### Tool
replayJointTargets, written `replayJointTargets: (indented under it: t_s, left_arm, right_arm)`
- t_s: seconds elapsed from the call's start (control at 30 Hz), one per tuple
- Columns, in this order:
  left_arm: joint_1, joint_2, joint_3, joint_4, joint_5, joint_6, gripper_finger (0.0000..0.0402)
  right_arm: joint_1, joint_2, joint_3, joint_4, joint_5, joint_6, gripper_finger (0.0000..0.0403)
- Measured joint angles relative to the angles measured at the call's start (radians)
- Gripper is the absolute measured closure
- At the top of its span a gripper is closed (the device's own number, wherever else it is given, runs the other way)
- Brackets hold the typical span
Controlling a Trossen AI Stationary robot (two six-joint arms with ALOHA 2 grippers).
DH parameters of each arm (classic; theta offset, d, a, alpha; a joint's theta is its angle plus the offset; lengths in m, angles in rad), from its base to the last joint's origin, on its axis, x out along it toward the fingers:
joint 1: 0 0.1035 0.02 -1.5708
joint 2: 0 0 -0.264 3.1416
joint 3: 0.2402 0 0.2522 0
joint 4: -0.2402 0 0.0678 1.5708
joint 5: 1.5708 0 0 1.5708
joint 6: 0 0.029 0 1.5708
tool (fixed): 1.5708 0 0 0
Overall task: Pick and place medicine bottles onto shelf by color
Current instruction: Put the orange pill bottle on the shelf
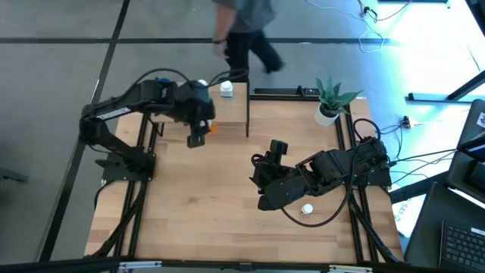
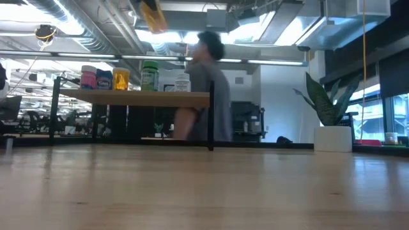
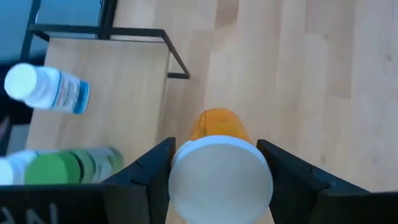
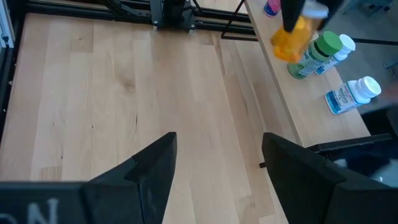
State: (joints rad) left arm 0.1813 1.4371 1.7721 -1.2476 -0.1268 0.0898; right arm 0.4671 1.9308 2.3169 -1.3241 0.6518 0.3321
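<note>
My left gripper (image 1: 198,136) hangs over the table just in front of the shelf (image 1: 227,114), shut on an orange medicine bottle (image 3: 217,124) with a white cap. On the shelf (image 2: 140,96) stand pink (image 2: 88,78), blue (image 2: 104,78), orange (image 2: 121,78), green (image 2: 149,75) and white (image 2: 182,83) bottles. Another white bottle (image 1: 307,208) lies on the table beside the right arm. My right gripper (image 1: 269,155) waits open above the table's middle right, with nothing between its fingers (image 4: 155,162). My left gripper pinches the orange bottle between its two fingers (image 3: 149,168) at the white cap end (image 3: 177,168), one finger on each side. The fingers slant down from above. The bottle hangs tilted below them (image 4: 291,37), lifted clear of table and shelf.
A potted plant (image 1: 330,98) stands at the table's far right corner. A person (image 1: 246,30) walks past behind the shelf. Bare tabletop (image 1: 197,197) lies in front of the shelf and between the arms.
</note>
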Motion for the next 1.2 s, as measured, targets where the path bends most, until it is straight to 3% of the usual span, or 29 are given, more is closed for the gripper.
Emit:
replayJointTargets:
  t_s: [0.23, 0.43, 0.83, 1.2]
  left_arm:
    - [0.085, 0.081, 0.0, 0.041, 0.02, 0.129, 0.0209]
    - [0.138, 0.118, -0.001, -0.004, 0.035, 0.152, 0.0209]
    - [0.133, 0.074, -0.001, -0.298, -0.041, -0.06, 0.0209]
    - [0.209, 0.073, -0.062, -0.324, -0.045, -0.107, 0.0209]
  right_arm:
    - [0.0, 0.0, 0.0, 0.006, 0.0, 0.0, 0.0163]
    - [0.0, 0.0, 0.0, 0.013, 0.0, 0.0, 0.0163]
    - [0.0, 0.0, 0.0, 0.032, -0.025, 0.0, 0.0163]
    - [0.0, 0.0, 0.0, 0.044, -0.148, 0.0, 0.0163]
